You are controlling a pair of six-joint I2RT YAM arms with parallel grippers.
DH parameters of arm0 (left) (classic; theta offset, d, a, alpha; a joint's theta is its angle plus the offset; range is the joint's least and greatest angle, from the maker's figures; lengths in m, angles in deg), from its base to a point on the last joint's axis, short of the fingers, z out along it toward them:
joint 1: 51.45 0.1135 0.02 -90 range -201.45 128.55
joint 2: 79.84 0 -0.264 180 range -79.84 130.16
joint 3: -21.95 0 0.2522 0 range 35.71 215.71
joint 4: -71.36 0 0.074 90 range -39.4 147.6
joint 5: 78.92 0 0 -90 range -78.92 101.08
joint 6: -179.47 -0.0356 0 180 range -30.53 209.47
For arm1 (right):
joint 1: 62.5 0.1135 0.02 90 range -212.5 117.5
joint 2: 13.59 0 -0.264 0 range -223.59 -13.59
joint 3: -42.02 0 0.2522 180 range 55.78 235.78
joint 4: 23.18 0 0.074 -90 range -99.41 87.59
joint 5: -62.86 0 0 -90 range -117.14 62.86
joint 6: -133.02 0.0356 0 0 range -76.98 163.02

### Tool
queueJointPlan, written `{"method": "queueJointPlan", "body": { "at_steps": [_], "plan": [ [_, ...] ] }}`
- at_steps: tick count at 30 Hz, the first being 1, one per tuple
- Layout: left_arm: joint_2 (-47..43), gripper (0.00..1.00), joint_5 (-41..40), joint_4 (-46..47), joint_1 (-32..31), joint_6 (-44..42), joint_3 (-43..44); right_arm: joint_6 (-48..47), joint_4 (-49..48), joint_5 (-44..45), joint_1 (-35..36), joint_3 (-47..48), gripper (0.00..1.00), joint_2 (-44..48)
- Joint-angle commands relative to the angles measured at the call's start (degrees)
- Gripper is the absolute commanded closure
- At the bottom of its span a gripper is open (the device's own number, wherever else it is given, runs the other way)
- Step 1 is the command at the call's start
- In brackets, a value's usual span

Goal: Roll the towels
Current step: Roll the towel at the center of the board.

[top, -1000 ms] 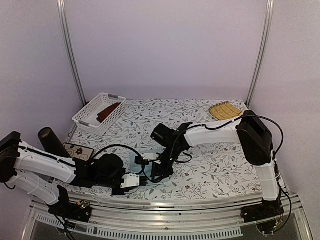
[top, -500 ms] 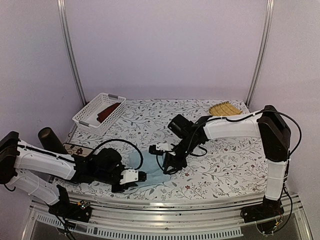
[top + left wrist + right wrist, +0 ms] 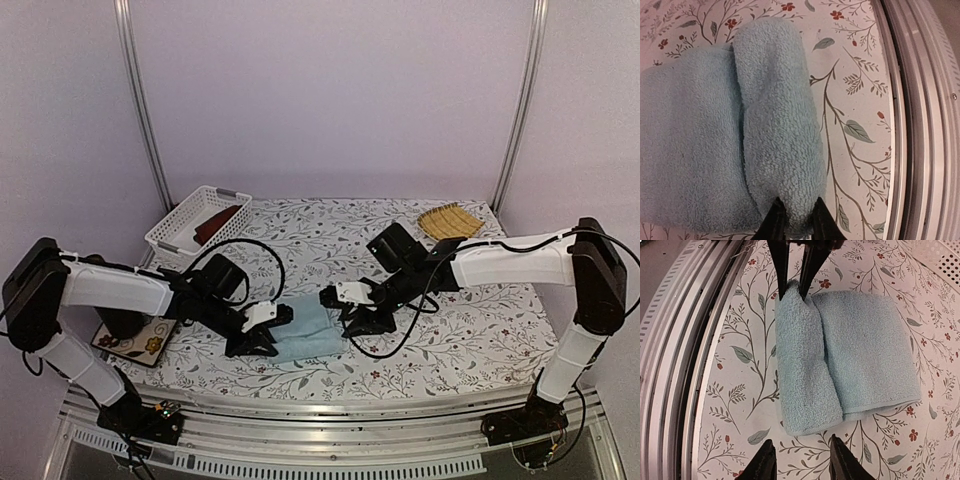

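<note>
One end of the roll point(image 3: 777, 125) is all you've got. Your left claw point(image 3: 797, 226) is nearly closed, pinching that end of the light blue towel point(image 3: 305, 335). Your right claw point(image 3: 802, 460) stands partly open and empty, tips just short of the other end.

Risk one: turn the left alone and the roll likely twists or goes cone-shaped, since nothing drives the free end. Risk two: it's soft terry in a loose wrap, so if the pinch slips I'd expect it to fall open. Risk three: close the right claw where it is and it may grab air, or catch only the outer layer and drag the cloth instead of rolling it.

The towel lies on the worktop point(image 3: 450, 340) between the two claws, toward the near side, apart from the front rail point(image 3: 695, 340). The roll's long axis runs left to right, parallel to that rail, one end pointing at each claw. The flat half point(image 3: 865, 345) lies on the far side, so rolling goes away from the arm bases. The rust-red towel point(image 3: 218, 222) sits in the white basket point(image 3: 175, 240); rolled or not, I can't tell.
</note>
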Motion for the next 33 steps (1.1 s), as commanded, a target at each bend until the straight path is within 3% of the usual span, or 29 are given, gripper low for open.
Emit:
{"method": "queueJointPlan", "body": {
  "at_steps": [1,15,23,33],
  "plan": [
    [2.77,0.81,9.84,-6.26,3.56,-1.50,3.50,-5.45,-7.54,1.98,-0.17,-2.83,0.62,1.01],
    [10.89,0.80,22.05,-10.04,8.84,1.48,11.08,-6.60,-13.76,-1.27,-0.21,-2.85,0.60,-1.61],
    [14.13,0.79,21.49,-12.73,8.83,3.90,17.12,-6.39,-13.59,-2.57,-0.88,-4.03,0.60,-1.01],
    [15.75,0.77,21.19,-13.73,9.50,3.64,14.91,-9.72,-10.22,0.63,-1.96,-1.77,0.56,-4.61]
  ]
}}
